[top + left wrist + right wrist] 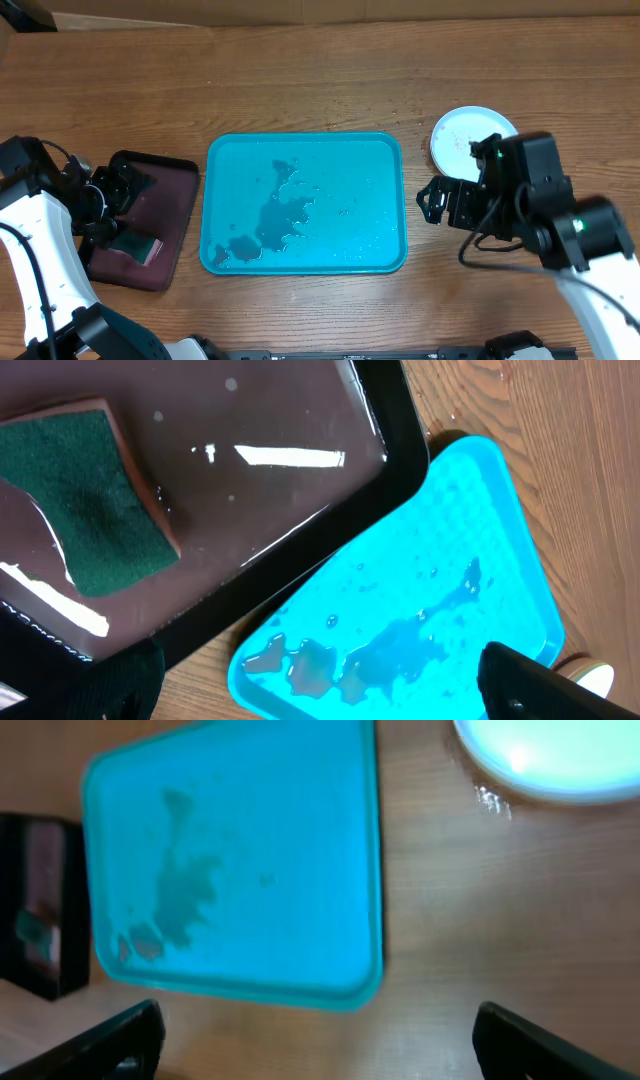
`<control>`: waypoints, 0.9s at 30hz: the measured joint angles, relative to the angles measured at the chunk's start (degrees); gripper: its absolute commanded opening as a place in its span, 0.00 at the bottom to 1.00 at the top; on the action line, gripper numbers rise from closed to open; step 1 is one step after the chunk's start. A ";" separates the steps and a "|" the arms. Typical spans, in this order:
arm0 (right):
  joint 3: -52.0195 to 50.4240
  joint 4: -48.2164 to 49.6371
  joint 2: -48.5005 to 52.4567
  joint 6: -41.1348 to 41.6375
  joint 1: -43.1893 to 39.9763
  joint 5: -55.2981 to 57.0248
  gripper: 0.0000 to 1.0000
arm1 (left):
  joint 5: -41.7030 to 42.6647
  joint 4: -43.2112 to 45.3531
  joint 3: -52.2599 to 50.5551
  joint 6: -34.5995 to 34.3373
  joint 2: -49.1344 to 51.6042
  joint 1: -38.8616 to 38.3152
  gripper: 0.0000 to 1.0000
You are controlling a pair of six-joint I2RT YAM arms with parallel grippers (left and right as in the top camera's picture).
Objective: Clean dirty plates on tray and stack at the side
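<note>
Turquoise tray (350,160) wet but bare of plates; looks close to finished

Plates (462,130) set on the tabletop (320,80) off to the right of the tray, white one on top, partly hidden under the right arm, so count not certain. Sponge (85,495) lying on the maroon tray (280,510) at the left. Left fingers (525,680) spread wide above that maroon tray, gripping nothing; right fingers (545,1040) spread wide too, empty, just right of the tray and near the plates. Little left, by the look of it, beyond pulling both arms clear
</note>
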 measured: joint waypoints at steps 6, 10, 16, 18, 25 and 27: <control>-15.69 19.19 -17.79 -2.45 -1.77 -0.55 1.00 | -0.04 -0.02 0.00 0.00 0.00 0.00 1.00; -26.03 27.58 -30.91 -3.15 -6.36 -1.84 1.00 | -0.02 0.02 0.00 0.00 0.00 0.00 1.00; -38.60 37.22 -46.34 -3.87 -11.02 -3.19 1.00 | -0.02 0.04 0.00 0.00 0.00 0.00 1.00; -42.40 42.05 -49.05 -3.96 -11.10 -3.52 1.00 | -0.02 0.07 0.00 0.00 0.00 0.00 1.00; -54.66 57.16 -54.29 -4.02 -11.21 -3.72 1.00 | -0.04 0.20 0.00 0.00 0.00 0.00 1.00; -57.05 59.47 -55.19 -4.09 -11.26 -3.74 1.00 | -0.02 0.24 0.00 0.00 0.00 0.00 1.00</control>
